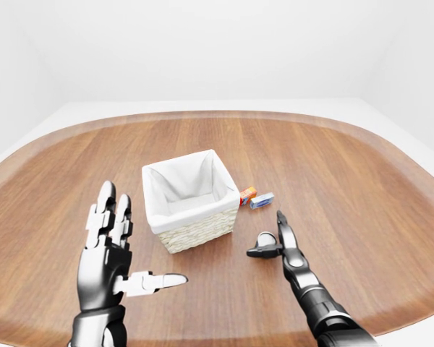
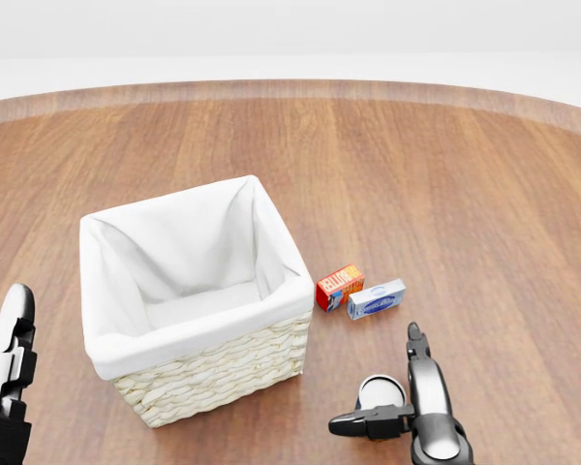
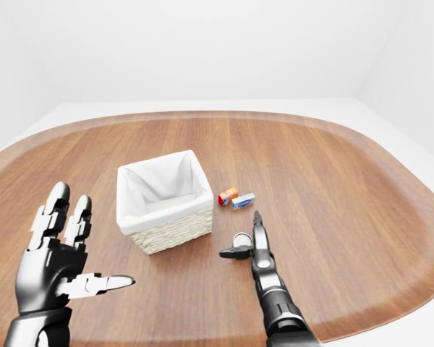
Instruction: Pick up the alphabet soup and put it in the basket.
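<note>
Wooden table (image 2: 484,165). White-lined wicker basket (image 2: 213,373) left of centre in head view, holding nothing visible. Orange box (image 2: 339,287) and blue-white box (image 2: 376,299) just right of basket, touching each other. Alphabet soup can (image 2: 381,391) below them, top showing, partly hidden by right hand (image 2: 407,412), fingers spread beside it. Left hand (image 1: 108,249) raised, fingers splayed, gripping nothing.

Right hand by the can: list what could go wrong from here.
1. The right hand has open fingers standing beside the upright soup can, not around it; closing now could tip or push it.
2. The orange box and blue box lie close by and could get knocked.
3. The basket has tall walls; a low carry could clip its rim.
</note>
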Robot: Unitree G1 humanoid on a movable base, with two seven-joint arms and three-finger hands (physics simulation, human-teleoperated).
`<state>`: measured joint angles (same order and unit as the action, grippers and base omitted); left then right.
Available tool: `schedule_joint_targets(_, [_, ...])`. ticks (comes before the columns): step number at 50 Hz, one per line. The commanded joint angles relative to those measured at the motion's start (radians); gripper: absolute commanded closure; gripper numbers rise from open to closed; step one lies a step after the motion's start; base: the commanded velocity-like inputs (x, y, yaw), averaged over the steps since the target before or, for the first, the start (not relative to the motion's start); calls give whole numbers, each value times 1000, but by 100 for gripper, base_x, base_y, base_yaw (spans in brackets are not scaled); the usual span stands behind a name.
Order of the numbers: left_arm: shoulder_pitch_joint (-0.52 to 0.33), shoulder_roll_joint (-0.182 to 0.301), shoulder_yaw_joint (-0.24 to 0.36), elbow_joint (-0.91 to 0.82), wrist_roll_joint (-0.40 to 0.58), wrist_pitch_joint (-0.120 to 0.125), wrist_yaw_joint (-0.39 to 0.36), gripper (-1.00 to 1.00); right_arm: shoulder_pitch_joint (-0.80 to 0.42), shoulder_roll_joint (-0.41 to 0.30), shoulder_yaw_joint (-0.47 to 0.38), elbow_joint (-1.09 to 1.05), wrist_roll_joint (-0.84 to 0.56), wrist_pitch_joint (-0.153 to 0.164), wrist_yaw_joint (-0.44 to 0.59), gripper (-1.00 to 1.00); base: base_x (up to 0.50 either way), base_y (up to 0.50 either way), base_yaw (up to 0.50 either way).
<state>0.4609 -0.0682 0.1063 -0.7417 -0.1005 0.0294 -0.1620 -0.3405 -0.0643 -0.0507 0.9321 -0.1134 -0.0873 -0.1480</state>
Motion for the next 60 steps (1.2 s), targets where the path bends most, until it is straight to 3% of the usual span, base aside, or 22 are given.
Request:
schedule_joint_targets(1, [-1,-3,6,-4,-2,6,-5,-100,-54,0,5,141,-17,0,-21,-100,0,0,0])
schedule_joint_targets(60, [12,-17,18,-22,-11,5,-22,-100,-162,10,-18,376,-70,0,-59,-100,0,0,0])
